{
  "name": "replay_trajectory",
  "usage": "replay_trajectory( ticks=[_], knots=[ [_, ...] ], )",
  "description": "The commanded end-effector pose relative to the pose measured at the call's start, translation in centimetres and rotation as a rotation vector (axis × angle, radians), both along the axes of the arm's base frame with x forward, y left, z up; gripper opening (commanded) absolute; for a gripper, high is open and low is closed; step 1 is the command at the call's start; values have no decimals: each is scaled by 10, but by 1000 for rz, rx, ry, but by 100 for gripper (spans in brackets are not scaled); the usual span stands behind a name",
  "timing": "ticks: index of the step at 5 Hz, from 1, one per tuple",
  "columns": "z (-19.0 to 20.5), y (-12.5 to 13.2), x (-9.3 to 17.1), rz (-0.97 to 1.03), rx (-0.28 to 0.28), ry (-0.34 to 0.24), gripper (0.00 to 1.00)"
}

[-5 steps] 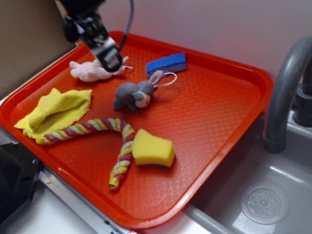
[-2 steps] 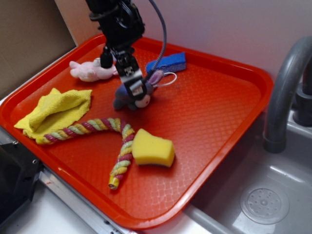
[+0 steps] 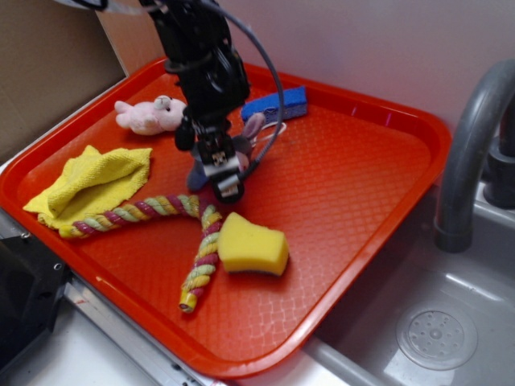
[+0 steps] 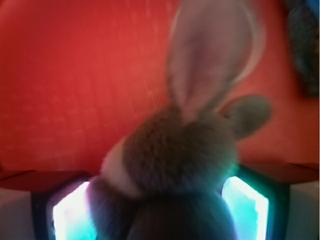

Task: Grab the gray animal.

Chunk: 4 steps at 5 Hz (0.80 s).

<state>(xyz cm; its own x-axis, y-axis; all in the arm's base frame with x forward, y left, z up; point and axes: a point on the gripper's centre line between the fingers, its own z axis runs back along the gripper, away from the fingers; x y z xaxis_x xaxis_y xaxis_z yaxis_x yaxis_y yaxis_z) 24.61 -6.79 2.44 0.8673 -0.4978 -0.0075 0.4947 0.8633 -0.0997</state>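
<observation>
The gray animal (image 3: 198, 172), a small dark-gray plush bunny with a pale-lined ear (image 3: 256, 126), lies on the red tray (image 3: 346, 177) and is mostly hidden by the arm in the exterior view. My gripper (image 3: 220, 180) is down over it. In the wrist view the gray animal (image 4: 180, 160) fills the space between the two fingers, with its long ear pointing up. The glowing pads (image 4: 70, 212) stand wide apart on either side of its body. The gripper (image 4: 157, 215) is open around the plush, with no squeeze visible.
On the tray also lie a pink plush bunny (image 3: 149, 115), a blue sponge (image 3: 280, 103), a yellow cloth (image 3: 92, 181), a braided rope (image 3: 181, 211) and a yellow sponge (image 3: 252, 244). A grey faucet (image 3: 471, 145) and sink (image 3: 434, 322) are at the right.
The gripper lowered mostly straight down over the gray animal, which now sits between its fingers.
</observation>
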Motion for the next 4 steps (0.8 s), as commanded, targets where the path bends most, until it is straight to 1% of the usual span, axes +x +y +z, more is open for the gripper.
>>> replay_trajectory(
  ticks=[1,2,3,4],
  knots=[
    [-4,6,-2,52,35,8,0],
    [15,13,0,43,43,-12,0],
    [41,19,7,98,72,-51,0],
    [83,27,16,240,130,-95,0]
  ],
)
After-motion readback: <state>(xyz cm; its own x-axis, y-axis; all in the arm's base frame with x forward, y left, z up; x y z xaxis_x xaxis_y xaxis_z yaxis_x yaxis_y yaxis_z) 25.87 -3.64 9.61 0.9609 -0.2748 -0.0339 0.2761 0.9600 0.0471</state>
